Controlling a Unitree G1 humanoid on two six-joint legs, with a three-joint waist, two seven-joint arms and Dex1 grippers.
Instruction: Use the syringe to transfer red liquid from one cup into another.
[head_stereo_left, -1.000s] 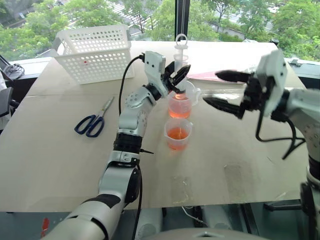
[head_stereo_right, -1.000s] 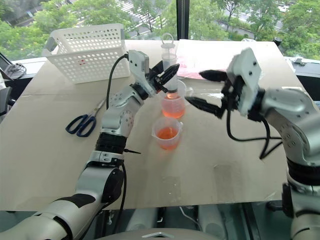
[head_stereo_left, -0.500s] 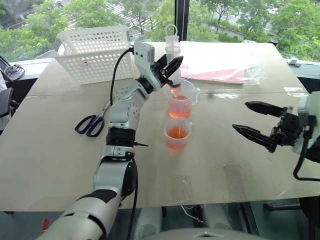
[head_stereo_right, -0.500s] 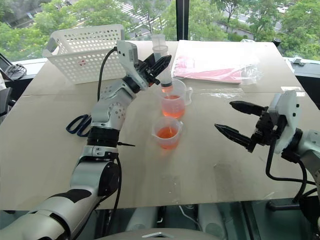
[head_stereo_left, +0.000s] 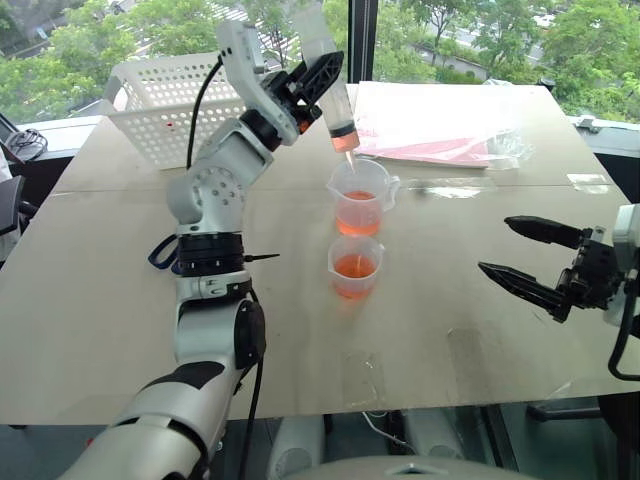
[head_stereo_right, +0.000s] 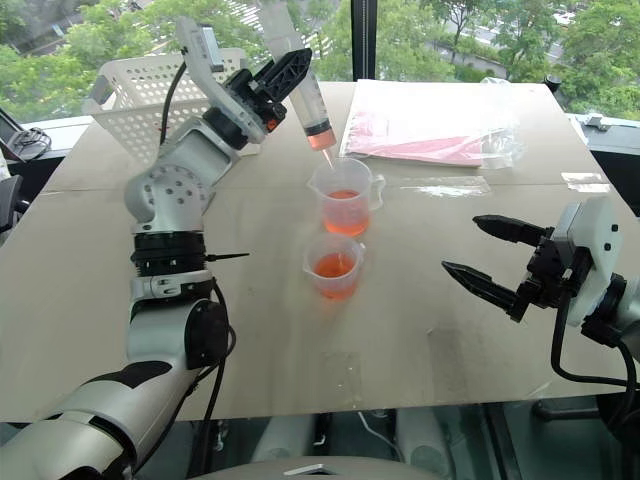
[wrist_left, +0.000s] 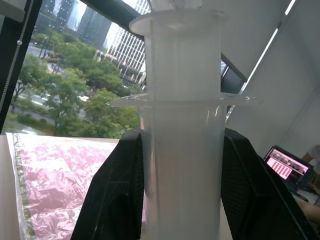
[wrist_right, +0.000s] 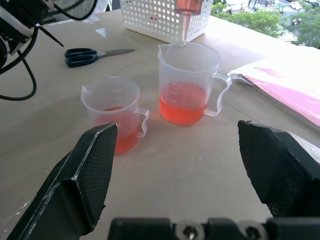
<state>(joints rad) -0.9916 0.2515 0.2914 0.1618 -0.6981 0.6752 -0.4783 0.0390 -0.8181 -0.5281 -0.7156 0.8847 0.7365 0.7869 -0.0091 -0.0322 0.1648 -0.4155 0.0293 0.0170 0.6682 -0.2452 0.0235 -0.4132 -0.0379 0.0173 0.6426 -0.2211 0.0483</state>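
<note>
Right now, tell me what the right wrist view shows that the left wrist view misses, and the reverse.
Right wrist only: the open right claw, two cups of red liquid, scissors, and the white basket.

Left wrist only: the left claw shut on the syringe's barrel, and tall buildings outside.

Both: the syringe and the pink packet.
</note>
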